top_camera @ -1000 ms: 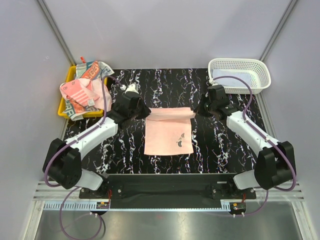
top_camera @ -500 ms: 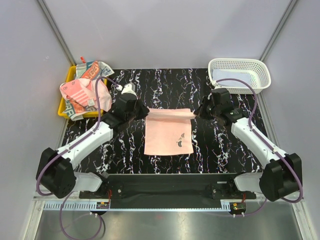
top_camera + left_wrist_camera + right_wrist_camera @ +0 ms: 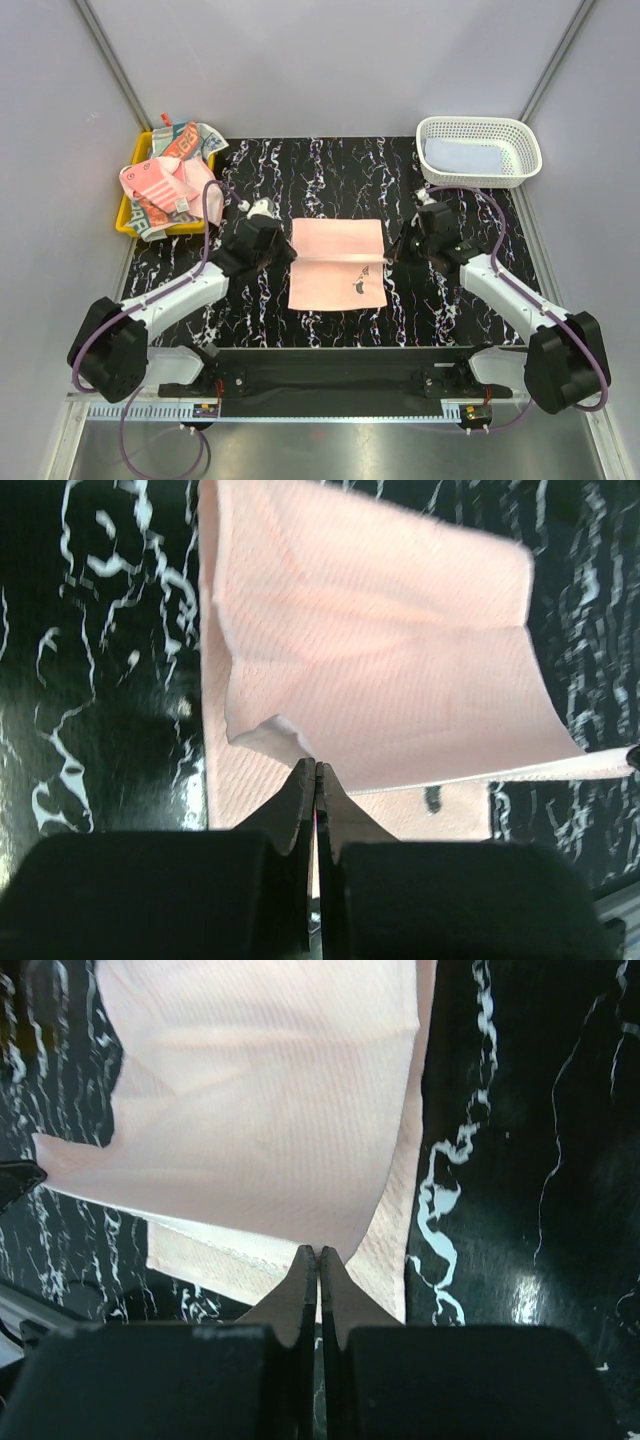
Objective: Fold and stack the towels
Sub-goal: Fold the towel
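A pink towel with a small dark grey motif lies in the middle of the black marbled table, its far edge lifted and carried over the lower layer. My left gripper is shut on the left corner of that lifted edge, and my right gripper is shut on the right corner. In the left wrist view the closed tips pinch the pink towel. In the right wrist view the closed tips pinch it too. More towels, pink striped and letter-printed, are heaped at the far left.
The heap sits in a yellow tray at the table's far left. A white lattice basket at the far right holds a pale blue-white towel. Grey walls close in the sides and back.
Both grippers have moved toward the near edge, drawing the towel's far edge over the lower layer; the fold lies at the back and the flap covers about half.
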Tool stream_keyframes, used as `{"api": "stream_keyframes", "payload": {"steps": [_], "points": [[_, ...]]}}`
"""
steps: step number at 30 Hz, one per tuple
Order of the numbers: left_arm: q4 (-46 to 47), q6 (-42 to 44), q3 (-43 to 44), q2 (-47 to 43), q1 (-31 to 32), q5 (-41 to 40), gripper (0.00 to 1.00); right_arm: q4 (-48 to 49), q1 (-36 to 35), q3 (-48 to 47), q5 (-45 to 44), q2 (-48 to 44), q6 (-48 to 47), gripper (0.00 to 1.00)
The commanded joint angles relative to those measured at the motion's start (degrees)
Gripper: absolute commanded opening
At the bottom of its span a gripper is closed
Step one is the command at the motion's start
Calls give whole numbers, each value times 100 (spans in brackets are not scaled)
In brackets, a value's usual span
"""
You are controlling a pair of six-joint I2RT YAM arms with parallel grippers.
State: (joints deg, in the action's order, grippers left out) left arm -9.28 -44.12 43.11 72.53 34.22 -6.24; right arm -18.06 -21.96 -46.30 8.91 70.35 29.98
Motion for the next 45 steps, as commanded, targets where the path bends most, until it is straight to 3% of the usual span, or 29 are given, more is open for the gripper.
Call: {"api": "stream_keyframes", "payload": {"steps": [1,8,19,35,41,45], "points": [[444,-97,-136,15,85,-132,0,303,-46,297,93,-135,122,0],[427,-106,-75,138,182,-167,0,330,-81,447,32,-65,122,0],[-223,44,330,-468,182,-308,0,-373,-90,-204,-38,-601,8,0],[611,-387,-1094,-240,445,-70,0,610,-221,1448,419,-628,562,0],[691,-475,-1104,-64,604,-123,0,866,-353,1747,454,-469,676,0],[270,-440,-858,-213,692,-377,0,726,-371,1695,375,-592,632,0]]}}
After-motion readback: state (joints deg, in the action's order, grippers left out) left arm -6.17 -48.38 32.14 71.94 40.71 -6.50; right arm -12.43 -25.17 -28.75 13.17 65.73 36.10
